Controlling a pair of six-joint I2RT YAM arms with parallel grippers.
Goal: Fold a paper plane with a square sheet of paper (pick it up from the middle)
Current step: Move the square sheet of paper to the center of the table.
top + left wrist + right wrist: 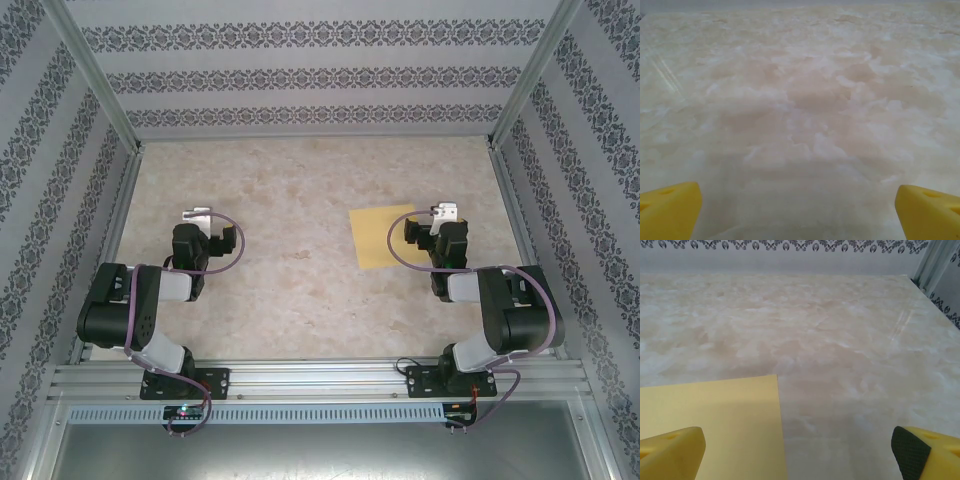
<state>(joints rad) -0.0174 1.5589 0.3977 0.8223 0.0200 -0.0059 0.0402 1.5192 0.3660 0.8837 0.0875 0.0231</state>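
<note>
Looking at the overhead view, where does the square sheet of paper [383,237] lie, and is either hand on it? (Student)

Right of centre on the worktop [300,300], flat, with no crease visible. The right hand [800,455] hangs at its right-hand edge, jaws spread wide and holding nothing. The left hand [800,215], left of centre in the overhead view, is equally released over bare worktop, well apart from the sheet. (Instructor)

So the step in hand is the first pick-up. Is the right hand placed for it? (Student)

Not yet, by my reading. In the right wrist view the sheet covers the lower left of the frame, its corner near the middle. One finger [670,452] at lower left appears over paper, the other at lower right over bare surface. The hand straddles an edge, whereas the task asks for the middle. It should probably shift toward the left of that frame until paper lies beneath both fingers, then descend squarely. (Instructor)

What could spoil it? (Student)

Thin paper lying flat offers no lip. The closing fingers must pinch up a ridge at the centre, pressing lightly so the sheet buckles rather than slides. A skewed pinch would likely set a stray crease and throw off later folds. (Instructor)
</note>
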